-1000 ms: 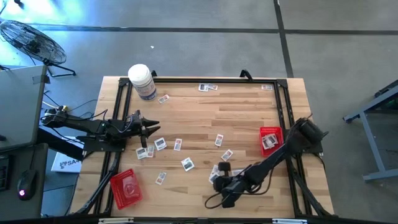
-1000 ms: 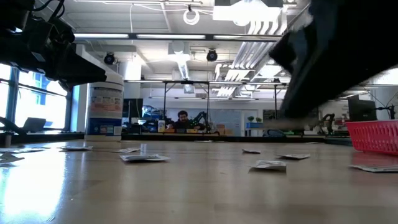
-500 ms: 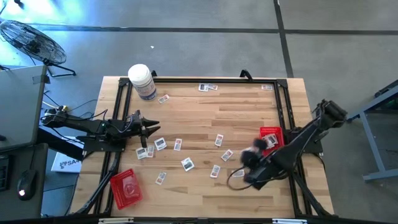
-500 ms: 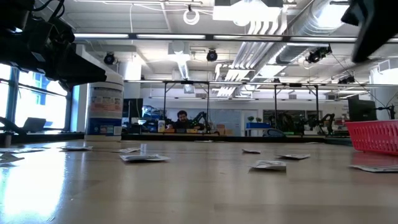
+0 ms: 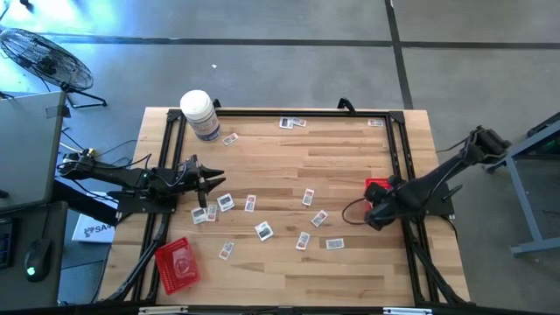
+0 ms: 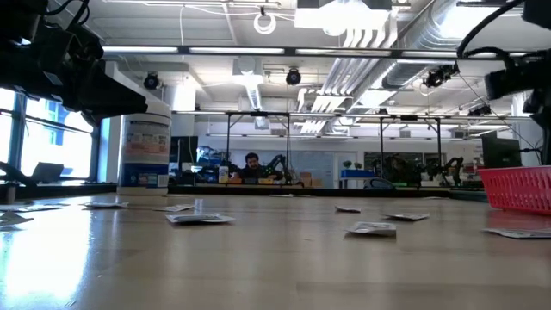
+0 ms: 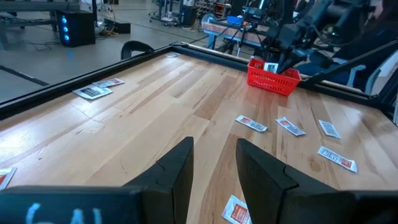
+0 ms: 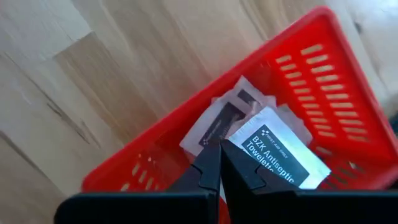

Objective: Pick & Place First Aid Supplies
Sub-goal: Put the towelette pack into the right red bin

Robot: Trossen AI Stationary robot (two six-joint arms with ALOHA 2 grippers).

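Right claw (image 8: 219,163) hangs over the red basket (image 5: 378,186) at the desk's (image 5: 341,149) right edge, fingers pinched shut on a white antiseptic packet (image 8: 283,153). More packets lie in the basket beneath. Left claw (image 5: 215,179) sits near the left edge, fingers slightly apart, holding nothing, above scattered packets (image 5: 226,203).

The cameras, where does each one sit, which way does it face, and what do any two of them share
High view: above the table, facing straight down; both arms show, left gripper at the left edge, right gripper over the right tray.
Low view: at tabletop height, facing across into the room; shows packets and the jar.
Left wrist view: on the left arm, facing across the table past its open fingers.
Right wrist view: on the right arm, facing down into the tray, fingers shut on a packet.
Shared: the right tray appears in the high, low and both wrist views.
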